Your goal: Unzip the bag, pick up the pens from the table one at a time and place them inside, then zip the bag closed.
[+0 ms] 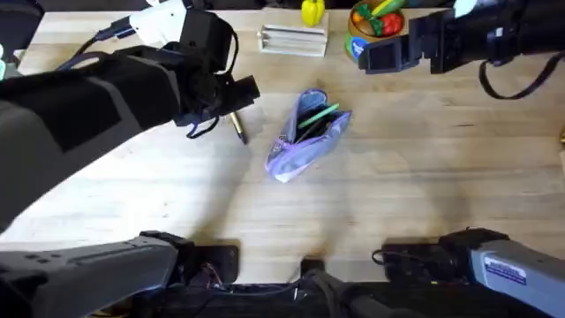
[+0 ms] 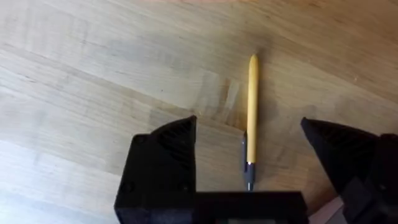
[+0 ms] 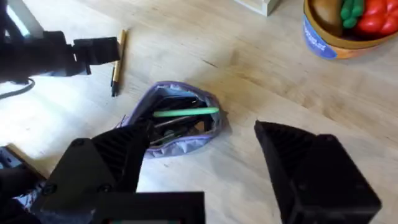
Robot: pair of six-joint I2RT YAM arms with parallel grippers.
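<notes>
in the open bag (image 1: 306,134), a green pen (image 1: 318,118) lies

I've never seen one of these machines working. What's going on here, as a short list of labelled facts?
bag: purple pouch lying on the table, unzipped, mouth gaping
green pen: already inside the bag, one end poking out at the opening
yellow pen: flat on the table, left of the bag
left pincer: open, straddling the yellow pen's dark end, not gripping
right pincer: open, holding nothing, looking down on the bag
progress: one pen in, one to go, bag not yet zipped
</notes>
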